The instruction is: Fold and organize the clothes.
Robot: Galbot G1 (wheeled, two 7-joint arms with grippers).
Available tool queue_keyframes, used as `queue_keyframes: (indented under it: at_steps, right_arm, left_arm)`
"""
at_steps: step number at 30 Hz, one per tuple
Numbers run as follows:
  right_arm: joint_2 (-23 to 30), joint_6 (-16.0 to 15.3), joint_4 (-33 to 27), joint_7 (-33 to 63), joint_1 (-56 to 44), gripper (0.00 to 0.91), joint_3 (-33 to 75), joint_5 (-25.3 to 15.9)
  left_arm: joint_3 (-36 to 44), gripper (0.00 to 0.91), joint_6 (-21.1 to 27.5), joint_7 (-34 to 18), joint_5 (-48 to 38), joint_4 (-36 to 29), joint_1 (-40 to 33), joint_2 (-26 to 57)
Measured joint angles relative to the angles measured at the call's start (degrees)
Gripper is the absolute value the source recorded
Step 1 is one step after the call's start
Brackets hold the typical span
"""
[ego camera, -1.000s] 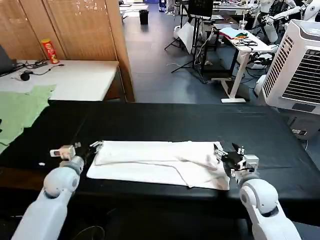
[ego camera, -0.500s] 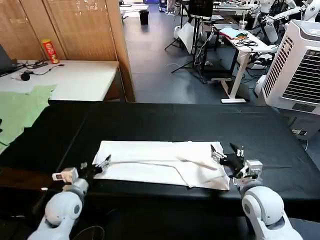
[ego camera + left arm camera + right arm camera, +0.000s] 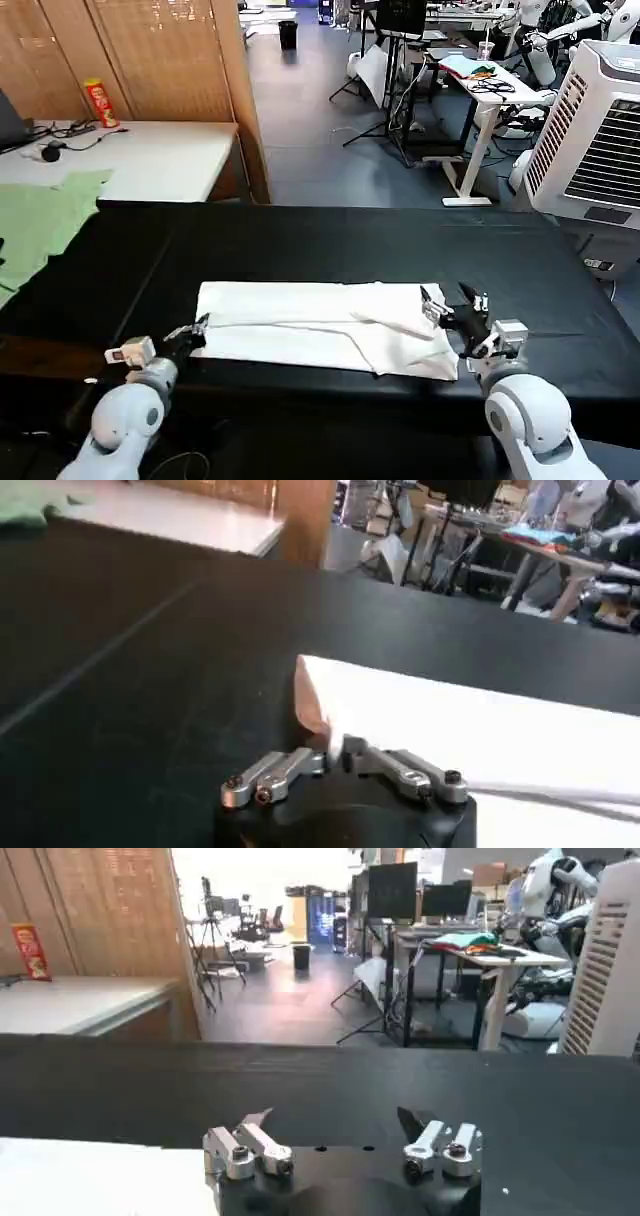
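T-shirt [image 3: 320,325] folded, green garment [image 3: 40,225] apart

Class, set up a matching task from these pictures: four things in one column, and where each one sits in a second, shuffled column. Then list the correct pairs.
Things:
1. white T-shirt
2. green garment
3. left tool
4. right tool

Places:
A. at the shirt's right end
B. far left, at the table edge
C. folded in a long strip on the black table
D. at the shirt's left end

Pairs: 1-C, 2-B, 3-D, 4-A
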Motion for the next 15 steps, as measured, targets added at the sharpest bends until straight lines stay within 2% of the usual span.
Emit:
queue_keyframes:
  at_steps: [6, 11, 15]
  right_arm:
    - [0.2, 0.1, 0.3, -0.2, -0.3, 0.878, 0.3, -0.5]
    - [1.2, 0.2, 0.4, -0.3, -0.8, 0.878, -0.1, -0.6]
    - [2.0, 0.1, 0.4, -0.3, -0.8, 0.878, -0.3, -0.6]
  left_arm:
    - [-1.3, 0.0, -2.6, 1.6, 10.3, 0.6, 0.6, 2.9]
    - [-3.6, 0.0, -5.4, 1.3, 18.5, 2.3, 1.1, 9.6]
    - [-4.3, 0.0, -6.7, 1.1, 21.6, 3.0, 0.5, 14.7]
